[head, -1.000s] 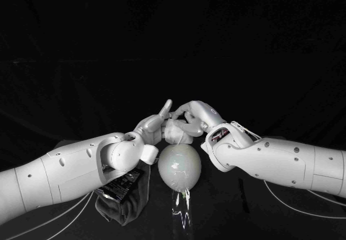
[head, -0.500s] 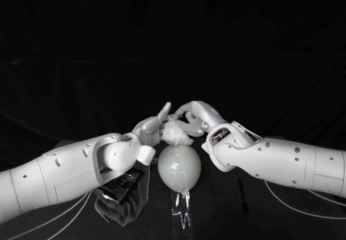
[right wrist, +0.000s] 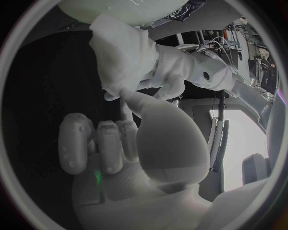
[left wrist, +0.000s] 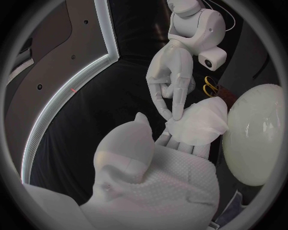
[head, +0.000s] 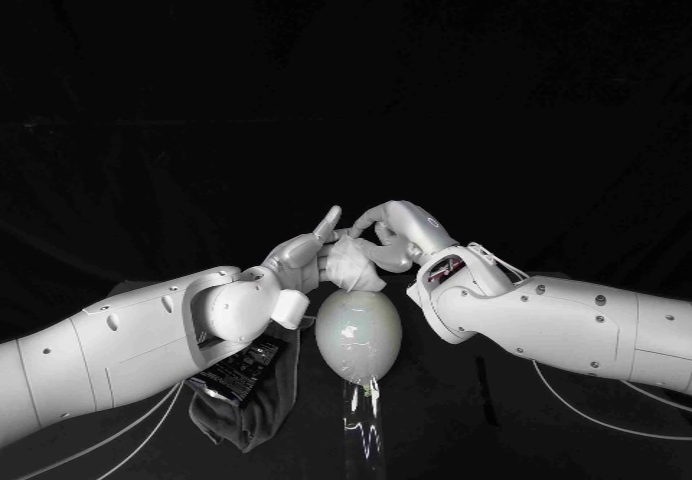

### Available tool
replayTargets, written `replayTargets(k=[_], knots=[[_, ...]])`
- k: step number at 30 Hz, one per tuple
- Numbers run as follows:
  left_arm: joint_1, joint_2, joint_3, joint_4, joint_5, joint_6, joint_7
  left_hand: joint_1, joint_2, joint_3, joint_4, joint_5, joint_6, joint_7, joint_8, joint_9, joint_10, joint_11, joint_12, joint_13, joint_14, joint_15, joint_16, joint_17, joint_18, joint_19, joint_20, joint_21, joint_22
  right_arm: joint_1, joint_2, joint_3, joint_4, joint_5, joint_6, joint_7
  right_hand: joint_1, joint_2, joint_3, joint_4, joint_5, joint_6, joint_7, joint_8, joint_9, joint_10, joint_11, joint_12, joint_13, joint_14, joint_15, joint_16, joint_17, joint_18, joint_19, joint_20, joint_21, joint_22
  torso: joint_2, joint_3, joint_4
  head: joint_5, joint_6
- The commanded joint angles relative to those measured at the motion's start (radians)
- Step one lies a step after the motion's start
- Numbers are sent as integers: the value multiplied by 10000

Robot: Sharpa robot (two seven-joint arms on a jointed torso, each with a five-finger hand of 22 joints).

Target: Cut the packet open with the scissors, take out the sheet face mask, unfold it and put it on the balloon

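Observation:
The white sheet face mask (head: 353, 268) hangs crumpled just above the far end of the pale balloon (head: 358, 335), which sits on a clear stand above the black table. My left hand (head: 306, 255) holds the mask from the left, and the sheet lies across its fingers (left wrist: 201, 122). From the right, my right hand (head: 389, 235) pinches the mask's edge between thumb and a fingertip (right wrist: 123, 93), its other fingers curled. In the right wrist view the mask (right wrist: 123, 52) sits bunched below the balloon (right wrist: 120, 9). The dark packet (head: 238, 370) lies under my left forearm.
The scissors (left wrist: 210, 87), with yellow handles, lie on the table beyond my right hand (left wrist: 171, 76). A dark crumpled cloth (head: 231, 420) sits beneath the packet. White cables (head: 606, 415) trail along the table near both forearms.
Both hands have edged slightly with the mask still bunched between them. The balloon and packet have not moved.

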Motion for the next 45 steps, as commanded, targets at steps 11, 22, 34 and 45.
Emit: replayTargets(k=[11, 22, 34, 45], knots=[[13, -65, 0, 24, 221, 151, 47, 2650, -129, 1406, -805, -8, 2371, 1491, 1393, 602, 614, -38, 26, 45, 359, -46, 63, 50, 113, 184, 12, -25, -9, 4, -44, 6, 26, -69, -334, 78, -14, 90, 73, 5, 5, -17, 0, 48, 23, 925, -85, 63, 2483, 1061, -64, 35, 2635, -24, 138, -85, 85, 2080, 0, 1, -4, -16, 2], [12, -103, -4, 86, 166, 68, 264, 3540, -302, 2327, -1334, -19, 2859, 1448, 1829, 669, 1396, -86, 87, 93, 534, -105, 92, 78, 148, 254, 11, -58, -14, 4, 1, 6, -48, -123, -148, -133, -22, 76, 87, -11, 6, -20, -4, 74, 44, 930, -89, 74, 2490, 1061, -68, 35, 2635, -22, 134, -90, 75, 2077, -1, -4, 0, -27, 0], [9, -156, -5, 82, 416, -226, 514, 2723, -796, 2609, -177, -28, 2728, 1460, 2258, 665, 2255, -95, 156, 142, 643, -112, 51, 82, 134, 21, 18, -185, -25, 4, -15, 6, -49, -250, -80, -373, -25, 69, 93, -19, 6, -22, -5, 84, 52, 937, -90, 89, 2500, 1061, -70, 35, 2635, -21, 132, -92, 72, 2076, -3, 6, -2, -45, 7], [9, -194, -8, 61, 150, -349, 274, 1989, -1235, 1999, -1, -33, 2483, 1455, 2842, 770, 2378, -106, 209, 152, 668, -106, 22, 76, 101, -264, 19, -278, -42, 4, 10, 6, -67, -190, -149, -540, -27, 63, 102, -28, 6, -23, -7, 97, 63, 942, -92, 100, 2507, 1061, -72, 35, 2635, -25, 141, -94, 91, 2081, 0, 5, 1, -54, -1]])
